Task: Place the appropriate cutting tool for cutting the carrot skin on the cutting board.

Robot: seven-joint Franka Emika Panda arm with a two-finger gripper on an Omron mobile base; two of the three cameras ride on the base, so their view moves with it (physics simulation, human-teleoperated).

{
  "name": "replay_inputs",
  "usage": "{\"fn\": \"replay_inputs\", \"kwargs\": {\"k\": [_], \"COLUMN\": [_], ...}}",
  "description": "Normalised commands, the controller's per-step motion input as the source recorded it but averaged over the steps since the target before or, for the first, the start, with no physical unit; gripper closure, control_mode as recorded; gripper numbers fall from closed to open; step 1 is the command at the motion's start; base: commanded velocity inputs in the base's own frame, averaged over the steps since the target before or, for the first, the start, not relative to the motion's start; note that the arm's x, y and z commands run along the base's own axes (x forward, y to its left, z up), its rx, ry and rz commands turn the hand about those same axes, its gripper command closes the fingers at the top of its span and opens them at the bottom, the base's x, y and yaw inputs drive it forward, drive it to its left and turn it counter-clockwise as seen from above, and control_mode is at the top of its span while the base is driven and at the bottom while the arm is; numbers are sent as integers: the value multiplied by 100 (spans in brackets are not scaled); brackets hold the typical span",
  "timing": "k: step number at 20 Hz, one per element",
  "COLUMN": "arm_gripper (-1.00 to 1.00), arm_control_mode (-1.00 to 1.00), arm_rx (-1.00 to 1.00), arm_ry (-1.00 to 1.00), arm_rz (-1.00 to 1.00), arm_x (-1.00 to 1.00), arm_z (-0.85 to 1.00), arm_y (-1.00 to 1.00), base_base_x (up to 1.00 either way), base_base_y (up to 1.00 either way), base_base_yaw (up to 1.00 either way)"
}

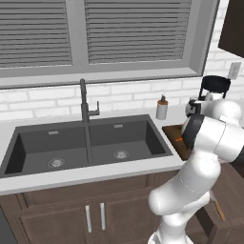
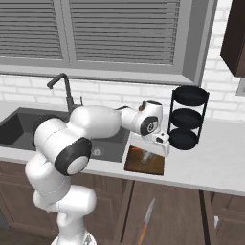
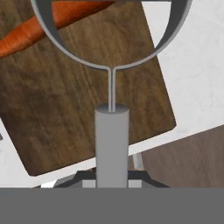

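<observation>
My gripper [image 3: 112,179] is shut on the cutting tool [image 3: 112,131], a grey peeler with a round handle and a wide loop head. The tool hangs just over the dark brown cutting board [image 3: 87,113], and its loop frames part of the orange carrot [image 3: 39,30] lying on the board's far side. In the right base view the gripper [image 2: 152,152] points down at the board [image 2: 153,166], with the carrot [image 2: 137,150] beside it. In the left base view the board [image 1: 172,132] and carrot [image 1: 179,139] peek out from behind my arm.
A black three-tier rack [image 2: 189,117] stands right of the board. The dark double sink [image 1: 86,143] with its faucet [image 1: 84,100] lies to the left, with a soap dispenser [image 1: 162,108] behind it. A knife with an orange handle [image 2: 146,222] lies in the open drawer below the counter.
</observation>
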Motion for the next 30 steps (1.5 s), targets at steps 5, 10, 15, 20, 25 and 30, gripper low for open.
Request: {"fn": "replay_inputs", "kwargs": {"k": [5, 10, 15, 20, 25, 30], "arm_gripper": [100, 100, 100, 100, 100, -100], "arm_control_mode": [-100, -100, -100, -100, -100, -100], "arm_rx": [0, 0, 0, 0, -1, -2], "arm_ry": [0, 0, 0, 0, 1, 2], "arm_rz": [0, 0, 0, 0, 0, 0], "arm_x": [33, 32, 14, 0, 0, -1], "arm_z": [-27, -22, -29, -28, -35, -35], "arm_y": [2, 4, 5, 5, 9, 14], "base_base_x": [0, 0, 0, 0, 0, 0], "base_base_y": [0, 0, 0, 0, 0, 0], "base_base_yaw": [0, 0, 0, 0, 0, 0]}}
